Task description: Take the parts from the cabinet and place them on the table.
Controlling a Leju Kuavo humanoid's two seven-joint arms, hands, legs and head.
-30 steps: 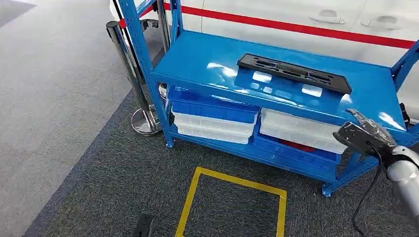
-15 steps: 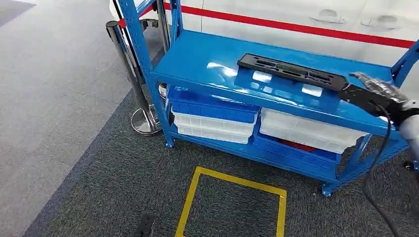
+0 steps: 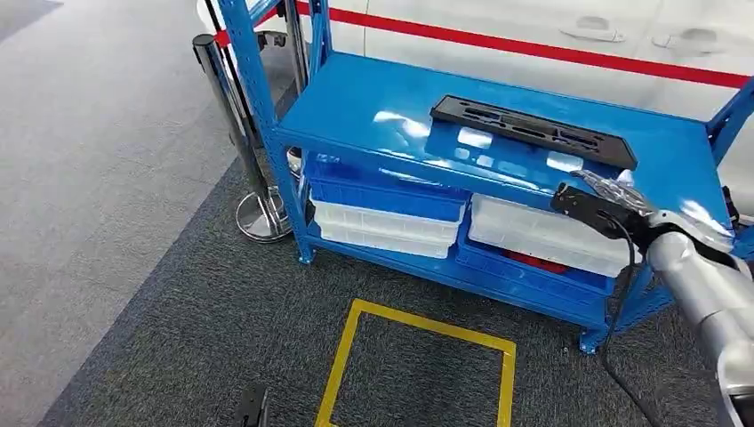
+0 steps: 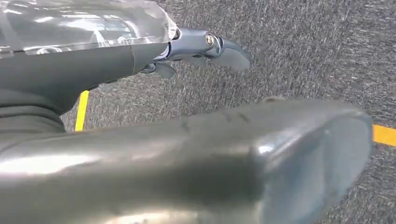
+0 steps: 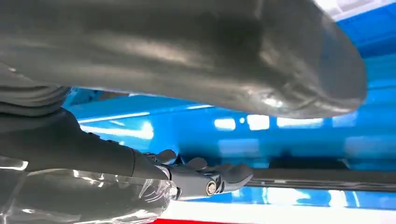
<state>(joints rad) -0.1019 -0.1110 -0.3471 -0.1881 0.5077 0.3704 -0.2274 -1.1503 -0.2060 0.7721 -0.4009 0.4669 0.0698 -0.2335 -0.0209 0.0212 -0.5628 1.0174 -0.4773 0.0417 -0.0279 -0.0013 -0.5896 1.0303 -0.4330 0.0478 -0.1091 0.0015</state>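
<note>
At right of the head view, the right hand (image 3: 597, 197) hovered empty, fingers spread, beside the long black slotted plastic part (image 3: 532, 131) on the blue metal shelf (image 3: 356, 102). The left wrist view showed the left hand (image 4: 205, 49), fingers apart and empty, over grey carpet (image 4: 299, 42).

No text, label, brand, number or sign can be read on anything here.

Silver arm (image 3: 711, 294), dark hand (image 3: 597, 203), black cable (image 3: 621, 294)

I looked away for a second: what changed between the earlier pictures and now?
The right hand rose from the shelf's front right corner toward the black part's right end, then drew back toward the front edge. It holds nothing. The part stayed put on the blue shelf.
</note>
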